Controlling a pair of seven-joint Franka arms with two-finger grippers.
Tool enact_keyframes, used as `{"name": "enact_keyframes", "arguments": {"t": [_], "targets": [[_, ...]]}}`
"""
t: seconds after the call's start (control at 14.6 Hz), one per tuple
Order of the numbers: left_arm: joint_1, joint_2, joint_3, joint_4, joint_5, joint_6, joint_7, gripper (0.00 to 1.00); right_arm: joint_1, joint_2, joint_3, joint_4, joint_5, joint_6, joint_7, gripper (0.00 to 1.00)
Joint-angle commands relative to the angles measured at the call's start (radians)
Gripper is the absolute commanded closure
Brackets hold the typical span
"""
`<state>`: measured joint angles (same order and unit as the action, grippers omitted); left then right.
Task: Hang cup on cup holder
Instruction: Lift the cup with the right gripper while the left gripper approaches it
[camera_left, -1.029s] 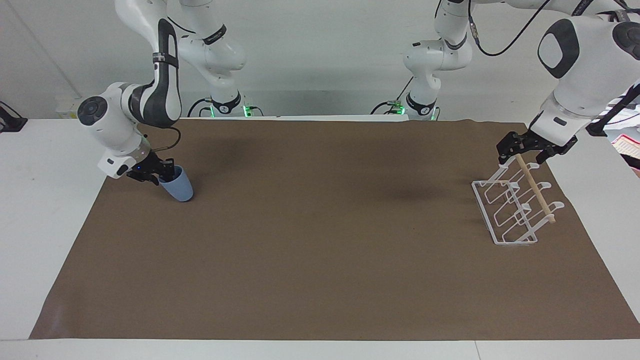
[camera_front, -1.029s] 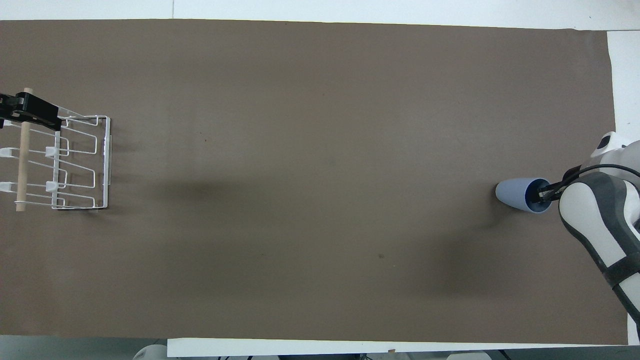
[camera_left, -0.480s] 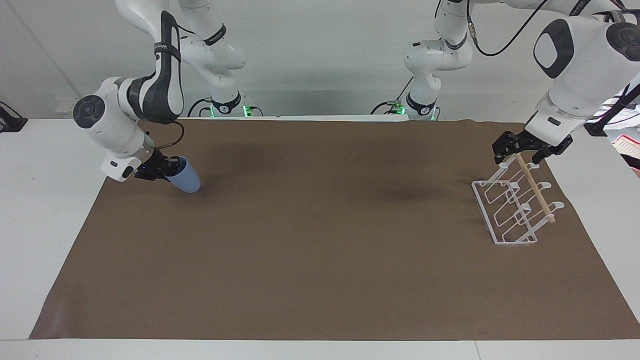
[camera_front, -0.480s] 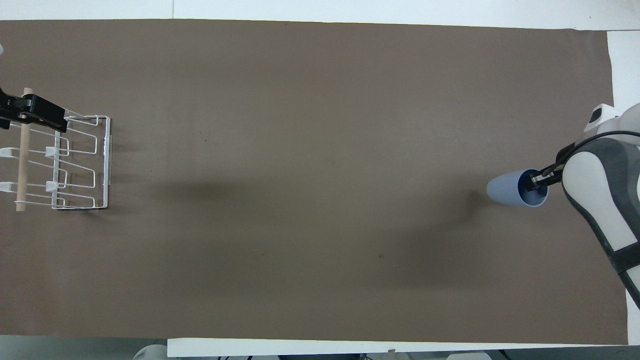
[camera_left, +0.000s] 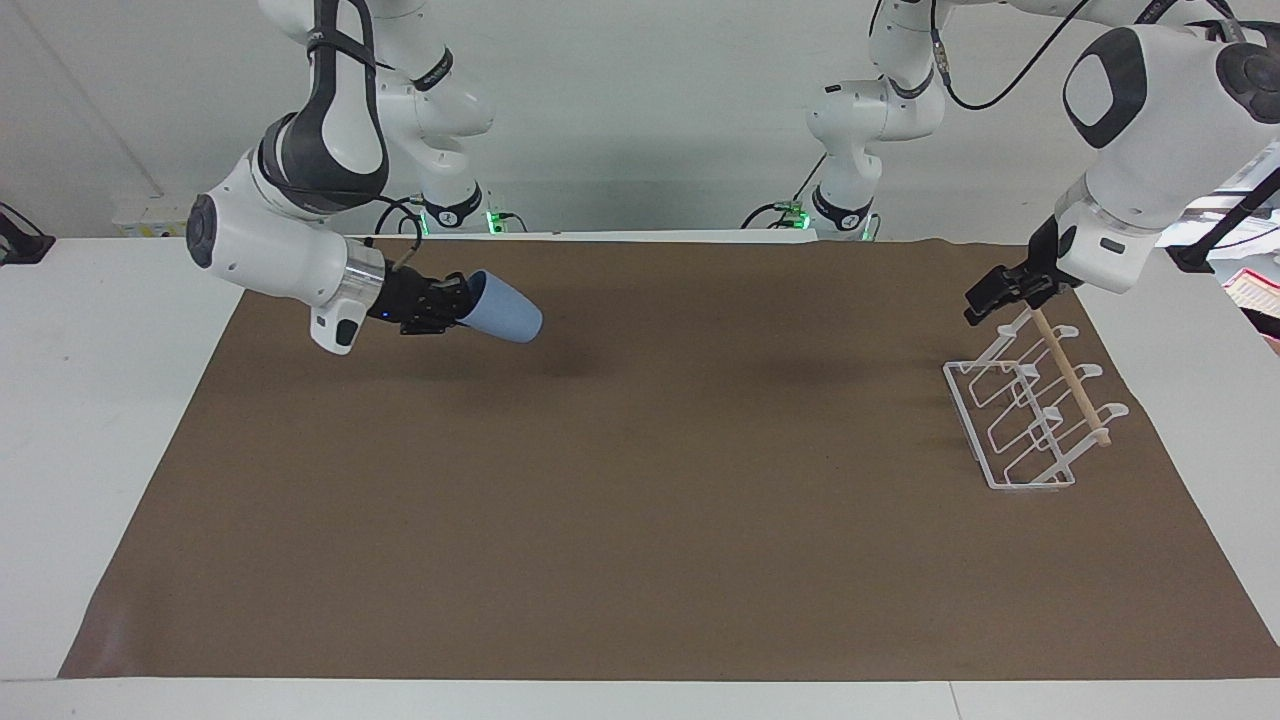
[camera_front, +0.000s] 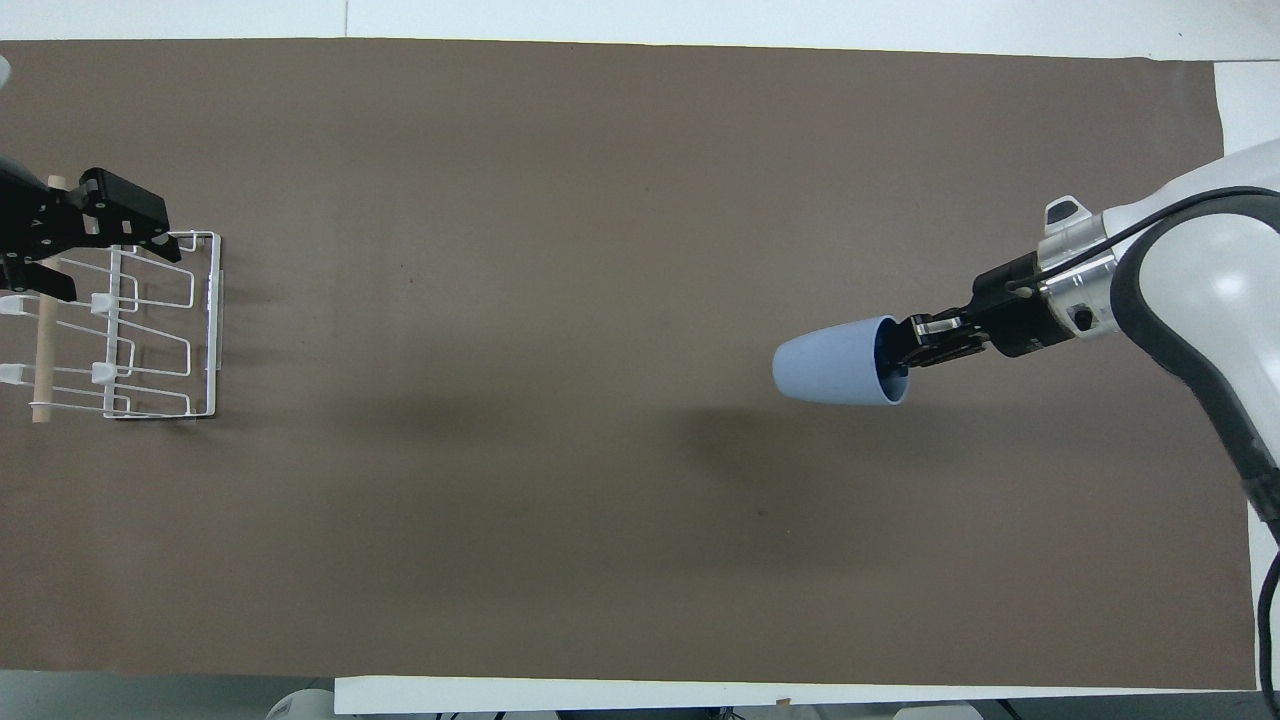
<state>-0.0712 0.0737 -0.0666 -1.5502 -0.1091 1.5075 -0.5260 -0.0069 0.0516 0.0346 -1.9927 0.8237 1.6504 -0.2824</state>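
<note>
My right gripper (camera_left: 462, 305) is shut on the rim of the light-blue cup (camera_left: 505, 318), one finger inside it. It holds the cup on its side in the air, over the mat's half toward the right arm's end; the cup also shows in the overhead view (camera_front: 830, 362) with the right gripper (camera_front: 900, 350). The white wire cup holder (camera_left: 962, 410) with its wooden dowel (camera_left: 1070, 378) stands on the mat at the left arm's end. My left gripper (camera_left: 1000, 296) hangs high above the holder; gripper (camera_front: 60, 235) and holder (camera_front: 214, 320) also show from overhead.
A brown mat (camera_left: 640, 520) covers most of the white table (camera_left: 90, 420). A pinkish printed item (camera_left: 1255, 290) lies on the table's edge past the holder, at the left arm's end.
My right gripper has lifted the cup off the mat and carried it toward the table's middle, tipping it onto its side. My left gripper has turned and shifted slightly high above the holder.
</note>
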Motion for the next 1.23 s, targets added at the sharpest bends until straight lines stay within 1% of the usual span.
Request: {"name": "enact_keyframes", "arguments": {"t": [0.0, 0.14, 0.27, 0.41, 0.48, 0.55, 0.62, 0.69, 0.75, 0.82, 0.96, 1.1, 1.17], "targets": [[-0.042, -0.031, -0.025, 0.005, -0.065, -0.026, -0.333, 0.0, 0.059, -0.035, -0.001, -0.072, 0.196, 0.031, 0.072, 1.0], [-0.094, -0.029, -0.038, 0.025, -0.118, -0.012, -0.649, 0.0, 0.126, -0.064, -0.001, -0.151, 0.341, 0.11, 0.081, 1.0], [-0.157, -0.026, -0.038, 0.041, -0.139, -0.013, -0.877, 0.0, 0.195, -0.072, -0.001, -0.19, 0.454, 0.191, 0.124, 1.0], [-0.217, -0.028, -0.038, 0.042, -0.158, -0.013, -1.055, 0.0, 0.272, -0.07, 0.001, -0.19, 0.491, 0.279, 0.198, 1.0], [-0.246, -0.026, -0.038, 0.044, -0.161, -0.006, -1.139, 0.0, 0.325, -0.069, -0.001, -0.19, 0.532, 0.331, 0.216, 1.0], [-0.269, -0.025, -0.038, 0.042, -0.167, 0.028, -1.202, 0.0, 0.355, -0.068, -0.001, -0.192, 0.552, 0.371, 0.219, 1.0], [-0.292, -0.029, -0.039, 0.035, -0.182, 0.109, -1.257, 0.0, 0.376, -0.068, -0.001, -0.192, 0.575, 0.393, 0.229, 1.0], [-0.326, -0.04, -0.045, -0.011, -0.19, 0.191, -1.276, 0.0, 0.398, -0.067, -0.001, -0.192, 0.607, 0.411, 0.244, 1.0], [-0.344, -0.069, -0.045, -0.075, -0.225, 0.251, -1.282, 0.0, 0.407, -0.067, -0.001, -0.192, 0.621, 0.42, 0.247, 1.0], [-0.352, -0.096, -0.045, -0.126, -0.263, 0.279, -1.284, 0.0, 0.409, -0.065, -0.001, -0.19, 0.623, 0.425, 0.25, 1.0], [-0.378, -0.132, -0.045, -0.194, -0.268, 0.284, -1.284, 0.01, 0.432, -0.064, 0.001, -0.189, 0.623, 0.448, 0.256, 1.0], [-0.381, -0.146, -0.048, -0.223, -0.283, 0.281, -1.31, 0.0, 0.453, -0.061, 0.001, -0.189, 0.623, 0.494, 0.258, 1.0], [-0.381, -0.14, -0.048, -0.223, -0.305, 0.271, -1.321, 0.0, 0.459, -0.059, -0.001, -0.187, 0.623, 0.499, 0.258, 1.0]]}}
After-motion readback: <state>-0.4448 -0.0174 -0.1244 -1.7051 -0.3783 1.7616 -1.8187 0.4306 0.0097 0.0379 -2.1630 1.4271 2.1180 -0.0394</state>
